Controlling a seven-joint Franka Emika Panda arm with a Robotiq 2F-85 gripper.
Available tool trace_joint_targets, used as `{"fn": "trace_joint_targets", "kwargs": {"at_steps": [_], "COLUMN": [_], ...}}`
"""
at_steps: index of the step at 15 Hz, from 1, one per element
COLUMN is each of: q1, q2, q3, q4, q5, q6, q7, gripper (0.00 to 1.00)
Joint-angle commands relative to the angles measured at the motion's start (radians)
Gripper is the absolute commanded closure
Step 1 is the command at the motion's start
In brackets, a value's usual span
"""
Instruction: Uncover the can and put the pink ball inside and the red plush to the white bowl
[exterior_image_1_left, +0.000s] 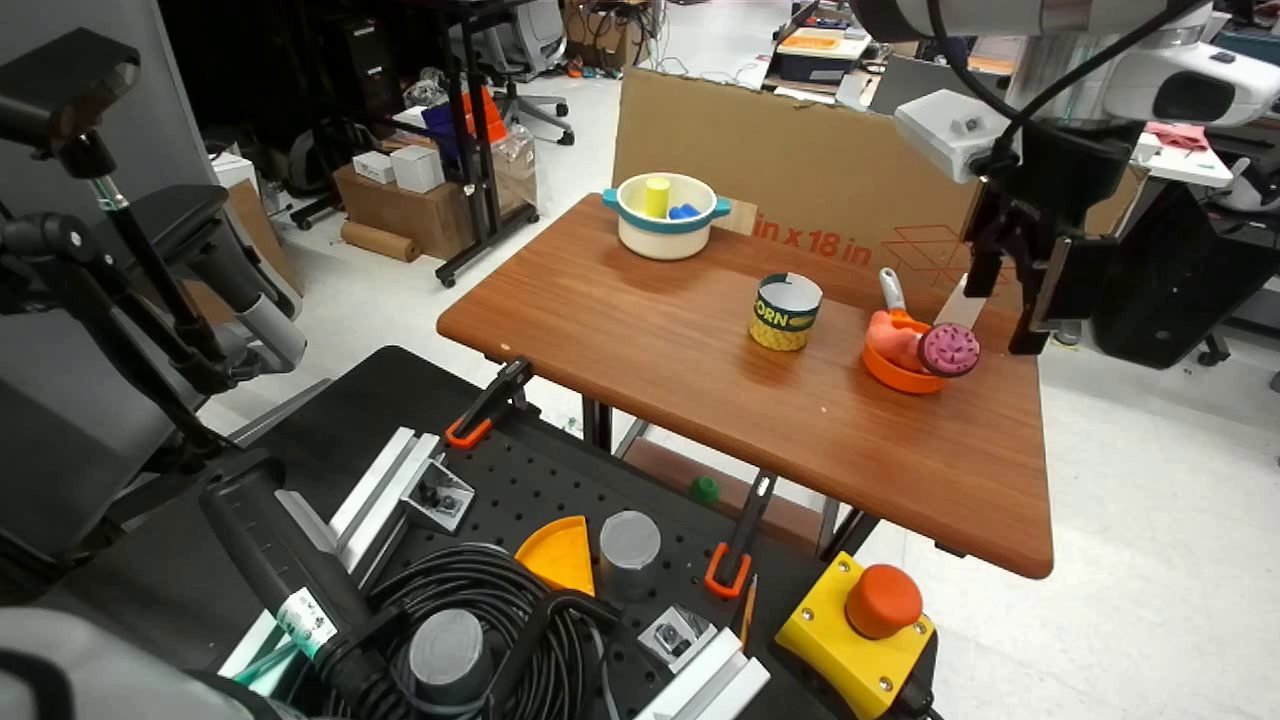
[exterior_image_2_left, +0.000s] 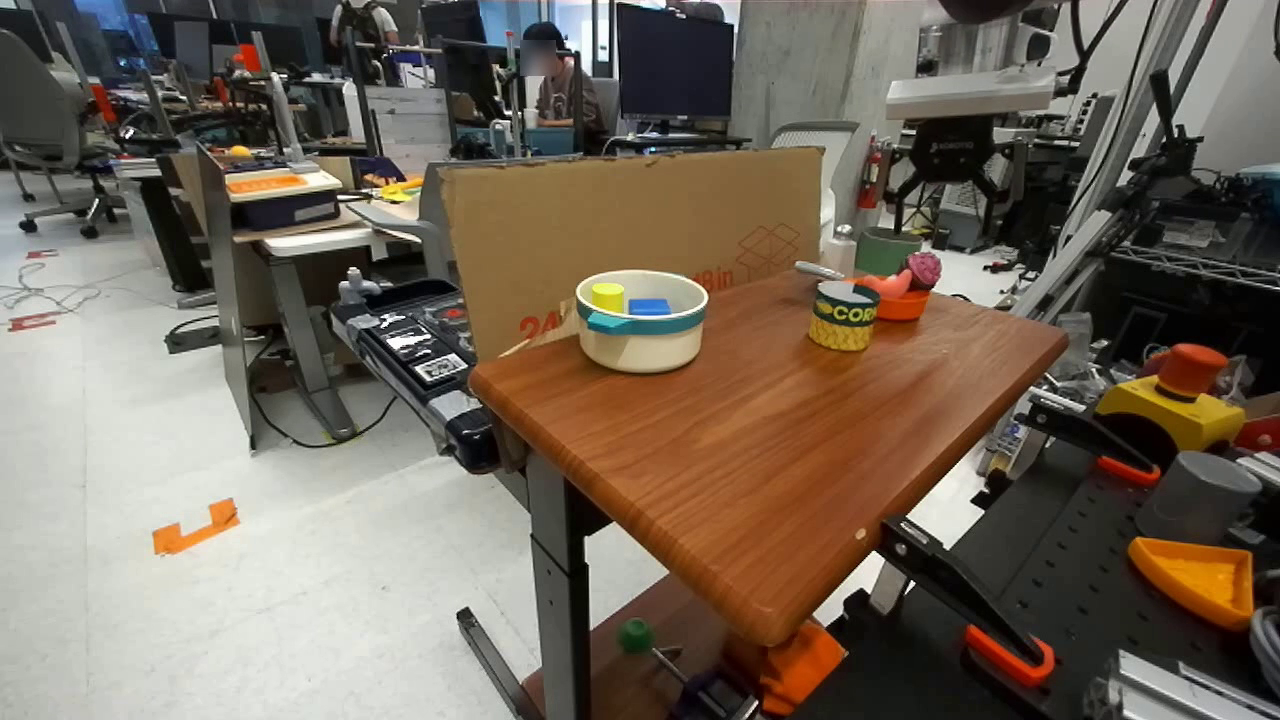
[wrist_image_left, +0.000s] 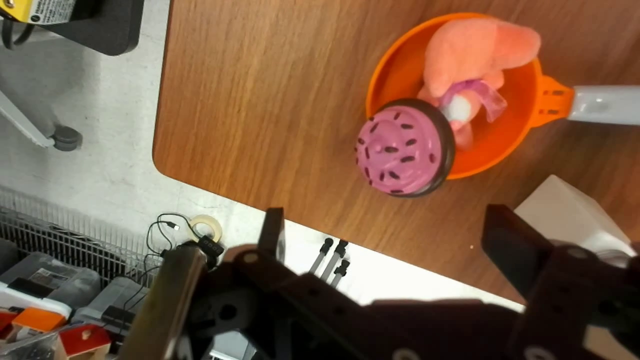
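Observation:
My gripper (wrist_image_left: 385, 209) stands open above the table's end, near the orange bowl, nothing between its fingers; it also shows in both exterior views (exterior_image_1_left: 1003, 318) (exterior_image_2_left: 942, 232). The pink ball (wrist_image_left: 397, 147), with dark sprinkles and a brown underside, rests at the rim of that bowl. Beside it inside lies the red plush (wrist_image_left: 462, 52), coral-coloured with a purple ribbon. Mid-table, the can (exterior_image_1_left: 785, 318) (exterior_image_2_left: 843, 322) stands upright, yellow with a dark CORN band; its top looks pale, and I cannot tell if it is covered. The white bowl (exterior_image_1_left: 665, 243) (exterior_image_2_left: 640, 350) sits at the far end holding yellow and blue pieces.
The orange bowl (wrist_image_left: 492, 155) has a grey handle (wrist_image_left: 605, 104). Close to it is a slim white bottle (wrist_image_left: 565, 212), partly behind a finger in the wrist view. A tall cardboard sheet (exterior_image_1_left: 800, 160) lines one long table edge; clamps (exterior_image_1_left: 740, 535) grip the black pegboard on the opposite side.

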Motion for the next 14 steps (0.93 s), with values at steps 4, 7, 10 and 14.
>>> {"fn": "trace_joint_targets", "kwargs": {"at_steps": [4, 7, 10, 14], "q1": [0.02, 0.023, 0.027, 0.027], "q2": [-0.011, -0.011, -0.003, 0.014], "q3": [-0.004, 0.003, 0.003, -0.005], "q4": [-0.011, -0.013, -0.007, 0.005], "q5": [0.002, 0.01, 0.013, 0.007], "q6": [0.002, -0.009, -0.018, -0.015], "q7": [-0.023, -0.046, -0.058, -0.054], "gripper": [0.0, 0.0, 0.0, 0.0]}}
